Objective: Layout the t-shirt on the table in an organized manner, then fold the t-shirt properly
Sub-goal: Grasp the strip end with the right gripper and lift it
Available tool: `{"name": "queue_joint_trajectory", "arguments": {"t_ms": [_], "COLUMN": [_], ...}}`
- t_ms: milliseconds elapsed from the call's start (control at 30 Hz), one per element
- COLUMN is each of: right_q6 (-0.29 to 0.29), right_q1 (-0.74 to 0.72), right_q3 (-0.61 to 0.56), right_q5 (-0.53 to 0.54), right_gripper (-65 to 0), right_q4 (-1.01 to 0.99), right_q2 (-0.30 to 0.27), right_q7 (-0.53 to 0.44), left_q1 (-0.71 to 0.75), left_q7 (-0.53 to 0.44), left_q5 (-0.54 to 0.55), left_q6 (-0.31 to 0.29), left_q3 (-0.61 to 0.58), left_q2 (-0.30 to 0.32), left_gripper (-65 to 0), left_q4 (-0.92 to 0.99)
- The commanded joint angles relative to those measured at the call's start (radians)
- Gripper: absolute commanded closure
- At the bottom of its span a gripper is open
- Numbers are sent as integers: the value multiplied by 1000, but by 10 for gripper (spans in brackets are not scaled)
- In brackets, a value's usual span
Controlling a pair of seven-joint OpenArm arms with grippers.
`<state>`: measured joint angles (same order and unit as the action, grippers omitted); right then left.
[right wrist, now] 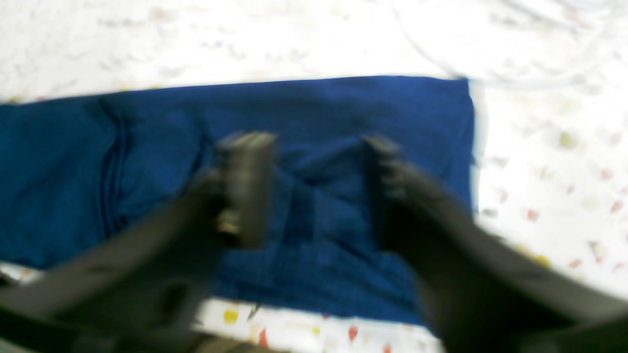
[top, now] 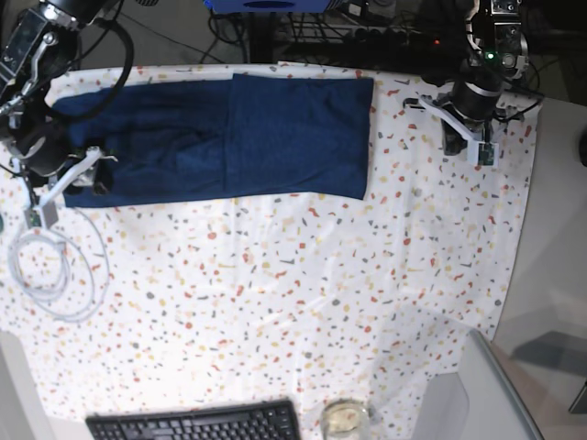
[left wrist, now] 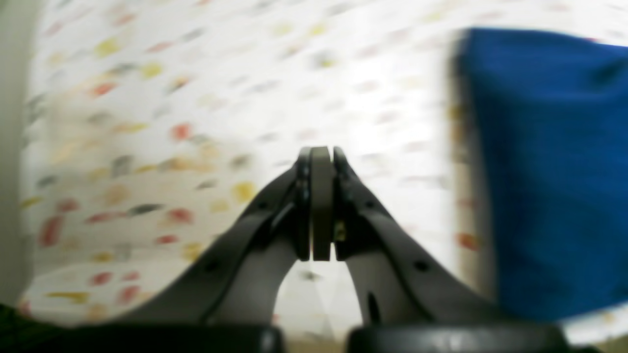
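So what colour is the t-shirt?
Dark navy blue, plain with no print. The t-shirt shows best in the base view.

Prob. a lab/office bench: keyboard [top: 194, 424], cable tangle [top: 303, 23] behind table [top: 303, 293], looped white cord [top: 50, 266].

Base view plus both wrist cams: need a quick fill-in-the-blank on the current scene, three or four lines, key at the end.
1. The t-shirt lying on the speckled table is dark ____ in colour.
2. The left gripper has its jaws ____ with nothing between them.
3. The right gripper hovers over the t-shirt with its jaws ____.
4. At the near table edge, beside a glass, sits a black ____.

Missing words: blue; shut; open; keyboard
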<state>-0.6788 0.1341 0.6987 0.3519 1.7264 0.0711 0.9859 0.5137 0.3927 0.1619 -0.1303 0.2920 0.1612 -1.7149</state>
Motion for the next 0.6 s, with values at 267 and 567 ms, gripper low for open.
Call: {"name": "queue_joint_trajectory", "arguments": {"t_ms": [267, 567], "right_q6": [-19, -19], "right_q1": [-149, -182], "right_q3": [264, 253], "right_q5": [166, 272], "right_gripper": [-537, -537], "right_q4": [-432, -667], "right_q2": [-221, -293], "right_q7": [120, 147], "left_q1": [-7, -89], "left_q7": [-260, -320], "left_q5": [8, -2], "left_q6": [-99, -119], "left_q3": [56, 46], "left_q2": [-2, -50], "left_gripper": [0, 0], "left_q4": [166, 324]}}
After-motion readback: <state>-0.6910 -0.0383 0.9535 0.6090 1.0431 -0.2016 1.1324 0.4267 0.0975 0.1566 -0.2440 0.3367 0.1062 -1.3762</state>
